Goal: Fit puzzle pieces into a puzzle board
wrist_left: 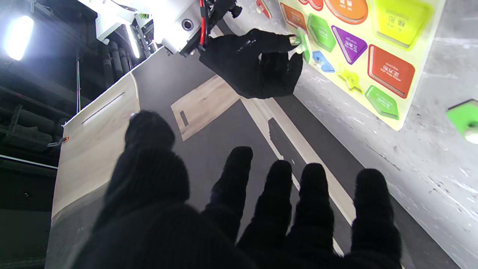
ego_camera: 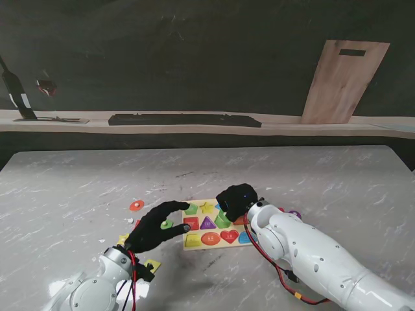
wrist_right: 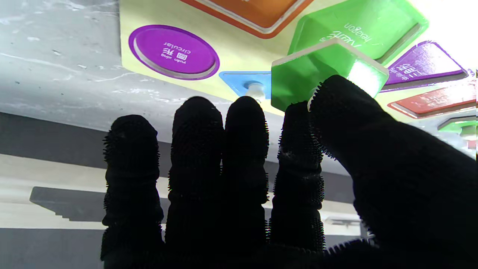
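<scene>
The right hand pinches a green wooden hexagon piece between thumb and forefinger, over the far side of the pale yellow puzzle board, just beside its hexagon recess. The piece is tilted, one edge down; it has no marked long axis. Advice: level it, align the corners, then lower. The left hand hovers at the board's left edge, spread and empty.
</scene>
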You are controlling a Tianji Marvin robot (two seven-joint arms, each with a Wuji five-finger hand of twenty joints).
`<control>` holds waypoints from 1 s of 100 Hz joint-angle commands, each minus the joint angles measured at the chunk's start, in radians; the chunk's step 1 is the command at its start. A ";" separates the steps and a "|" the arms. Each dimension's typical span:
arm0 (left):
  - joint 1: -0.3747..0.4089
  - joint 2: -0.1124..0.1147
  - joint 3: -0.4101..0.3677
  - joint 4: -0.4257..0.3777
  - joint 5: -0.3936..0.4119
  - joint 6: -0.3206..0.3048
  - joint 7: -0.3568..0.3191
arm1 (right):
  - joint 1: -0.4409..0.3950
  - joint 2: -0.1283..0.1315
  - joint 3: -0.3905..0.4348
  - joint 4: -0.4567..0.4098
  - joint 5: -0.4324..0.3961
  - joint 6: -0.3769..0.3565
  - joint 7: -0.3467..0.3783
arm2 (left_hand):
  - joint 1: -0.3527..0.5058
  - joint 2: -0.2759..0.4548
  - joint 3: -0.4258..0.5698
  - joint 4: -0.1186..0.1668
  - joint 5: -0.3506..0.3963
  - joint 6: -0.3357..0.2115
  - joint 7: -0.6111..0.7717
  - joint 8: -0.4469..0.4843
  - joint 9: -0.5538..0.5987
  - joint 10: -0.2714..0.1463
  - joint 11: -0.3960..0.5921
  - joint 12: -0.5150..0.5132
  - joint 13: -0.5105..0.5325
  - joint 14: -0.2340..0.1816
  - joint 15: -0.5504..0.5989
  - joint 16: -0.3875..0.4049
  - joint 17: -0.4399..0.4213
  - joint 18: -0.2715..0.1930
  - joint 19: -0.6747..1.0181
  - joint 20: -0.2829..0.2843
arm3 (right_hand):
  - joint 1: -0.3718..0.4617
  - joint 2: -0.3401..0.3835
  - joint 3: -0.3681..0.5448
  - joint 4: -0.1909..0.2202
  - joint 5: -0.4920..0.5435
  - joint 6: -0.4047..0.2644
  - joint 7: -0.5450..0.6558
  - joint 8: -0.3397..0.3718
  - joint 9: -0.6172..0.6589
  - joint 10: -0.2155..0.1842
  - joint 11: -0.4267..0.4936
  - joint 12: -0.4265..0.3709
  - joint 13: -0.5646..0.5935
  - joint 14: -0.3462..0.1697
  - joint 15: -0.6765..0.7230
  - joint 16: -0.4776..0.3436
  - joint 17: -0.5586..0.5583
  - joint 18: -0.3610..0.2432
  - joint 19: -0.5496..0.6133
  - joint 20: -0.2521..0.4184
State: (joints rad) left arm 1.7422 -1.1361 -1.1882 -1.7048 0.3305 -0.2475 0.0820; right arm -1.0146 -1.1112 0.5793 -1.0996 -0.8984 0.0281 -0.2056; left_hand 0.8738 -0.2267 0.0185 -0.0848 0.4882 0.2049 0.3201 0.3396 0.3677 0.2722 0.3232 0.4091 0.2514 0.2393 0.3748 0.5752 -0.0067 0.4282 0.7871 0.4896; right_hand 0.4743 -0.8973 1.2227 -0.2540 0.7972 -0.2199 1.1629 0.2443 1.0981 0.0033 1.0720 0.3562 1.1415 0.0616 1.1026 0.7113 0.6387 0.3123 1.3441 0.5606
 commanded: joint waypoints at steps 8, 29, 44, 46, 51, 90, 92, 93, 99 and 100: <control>0.002 -0.003 0.002 -0.005 -0.005 0.004 -0.002 | 0.011 -0.022 -0.026 0.005 0.010 0.030 0.016 | 0.011 0.025 -0.036 0.034 0.012 -0.023 -0.020 -0.015 0.004 -0.003 -0.017 -0.012 -0.012 -0.010 -0.020 -0.013 -0.013 -0.083 -0.007 0.014 | 0.048 -0.015 0.078 0.055 0.077 -0.003 0.038 -0.004 0.042 0.044 0.029 -0.008 0.037 0.027 0.038 0.011 0.016 0.051 0.052 0.016; 0.002 -0.003 0.002 -0.005 -0.004 0.003 0.001 | 0.025 -0.027 -0.059 0.007 0.021 0.058 0.040 | 0.011 0.025 -0.036 0.034 0.013 -0.024 -0.019 -0.015 0.005 -0.004 -0.016 -0.012 -0.012 -0.010 -0.020 -0.013 -0.014 -0.082 -0.007 0.014 | 0.048 -0.030 0.086 0.061 0.087 0.004 0.037 -0.005 0.052 0.052 0.032 -0.011 0.046 0.035 0.047 0.011 0.021 0.060 0.062 0.019; 0.002 -0.003 0.002 -0.005 -0.006 0.003 0.001 | 0.028 -0.032 -0.078 0.007 0.028 0.098 0.053 | 0.011 0.025 -0.036 0.034 0.013 -0.024 -0.019 -0.015 0.004 -0.003 -0.017 -0.012 -0.012 -0.010 -0.020 -0.014 -0.014 -0.083 -0.007 0.013 | 0.046 -0.043 0.095 0.065 0.099 0.018 0.036 -0.011 0.064 0.059 0.036 -0.014 0.062 0.042 0.057 0.010 0.035 0.068 0.075 0.023; 0.003 -0.003 0.002 -0.005 -0.006 0.003 0.000 | 0.029 -0.033 -0.081 0.008 0.029 0.102 0.054 | 0.012 0.026 -0.036 0.034 0.013 -0.023 -0.020 -0.015 0.004 -0.004 -0.017 -0.012 -0.012 -0.010 -0.020 -0.014 -0.014 -0.083 -0.007 0.013 | 0.046 -0.044 0.096 0.066 0.100 0.017 0.036 -0.011 0.065 0.060 0.036 -0.014 0.063 0.043 0.057 0.010 0.036 0.069 0.075 0.023; 0.003 -0.003 0.002 -0.005 -0.006 0.003 0.000 | 0.032 -0.036 -0.088 0.011 0.035 0.112 0.058 | 0.011 0.026 -0.036 0.034 0.013 -0.023 -0.020 -0.015 0.004 -0.003 -0.017 -0.012 -0.012 -0.010 -0.020 -0.014 -0.014 -0.083 -0.007 0.013 | 0.046 -0.047 0.098 0.066 0.103 0.022 0.038 -0.011 0.068 0.063 0.037 -0.015 0.066 0.044 0.059 0.009 0.039 0.072 0.077 0.024; 0.003 -0.003 0.000 -0.005 -0.006 0.000 0.000 | 0.047 -0.047 -0.125 0.027 0.054 0.134 0.070 | 0.012 0.027 -0.037 0.034 0.013 -0.023 -0.020 -0.016 0.004 -0.003 -0.017 -0.013 -0.013 -0.010 -0.021 -0.014 -0.015 -0.082 -0.009 0.012 | 0.042 -0.056 0.105 0.070 0.109 0.024 0.039 -0.016 0.075 0.065 0.042 -0.018 0.078 0.047 0.069 0.008 0.051 0.076 0.088 0.028; 0.003 -0.003 -0.001 -0.005 -0.006 -0.001 0.000 | 0.047 -0.047 -0.127 0.028 0.054 0.135 0.070 | 0.012 0.027 -0.036 0.034 0.013 -0.022 -0.021 -0.016 0.004 -0.002 -0.017 -0.012 -0.012 -0.010 -0.021 -0.014 -0.015 -0.082 -0.009 0.012 | 0.041 -0.056 0.105 0.071 0.109 0.023 0.039 -0.016 0.075 0.065 0.042 -0.018 0.078 0.047 0.070 0.008 0.052 0.077 0.088 0.028; 0.003 -0.003 -0.001 -0.005 -0.006 -0.001 0.000 | 0.047 -0.047 -0.127 0.028 0.054 0.135 0.071 | 0.013 0.027 -0.036 0.034 0.013 -0.022 -0.021 -0.016 0.003 -0.002 -0.018 -0.013 -0.012 -0.009 -0.021 -0.014 -0.015 -0.083 -0.009 0.012 | 0.041 -0.056 0.106 0.071 0.108 0.023 0.039 -0.017 0.075 0.065 0.042 -0.018 0.078 0.047 0.070 0.008 0.052 0.077 0.089 0.028; 0.003 -0.003 -0.001 -0.005 -0.006 -0.001 0.001 | 0.048 -0.047 -0.131 0.028 0.055 0.137 0.074 | 0.011 0.027 -0.037 0.034 0.014 -0.023 -0.021 -0.016 0.004 -0.002 -0.017 -0.013 -0.012 -0.010 -0.021 -0.014 -0.014 -0.083 -0.008 0.012 | 0.039 -0.056 0.106 0.072 0.109 0.024 0.040 -0.016 0.076 0.064 0.043 -0.018 0.079 0.047 0.070 0.008 0.052 0.078 0.089 0.028; 0.003 -0.003 -0.001 -0.005 -0.006 -0.001 0.001 | 0.048 -0.047 -0.131 0.028 0.056 0.137 0.075 | 0.012 0.027 -0.037 0.034 0.014 -0.023 -0.021 -0.016 0.003 -0.002 -0.018 -0.013 -0.012 -0.010 -0.020 -0.014 -0.015 -0.083 -0.008 0.012 | 0.040 -0.056 0.106 0.072 0.108 0.023 0.040 -0.017 0.076 0.064 0.043 -0.018 0.079 0.047 0.070 0.008 0.052 0.078 0.089 0.029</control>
State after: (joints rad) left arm 1.7417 -1.1368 -1.1885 -1.7051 0.3288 -0.2470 0.0827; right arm -0.9601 -1.1530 0.4554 -1.0729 -0.8415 0.1640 -0.1389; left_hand 0.8738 -0.2255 0.0185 -0.0848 0.4882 0.2049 0.3200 0.3396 0.3677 0.2723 0.3232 0.4088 0.2514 0.2392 0.3748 0.5752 -0.0067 0.4283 0.7870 0.4896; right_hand 0.4743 -0.9449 1.2582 -0.2347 0.8375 -0.1728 1.1629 0.2249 1.1410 0.0292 1.0871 0.3388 1.1795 0.0918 1.1414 0.7114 0.6751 0.3362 1.3850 0.5713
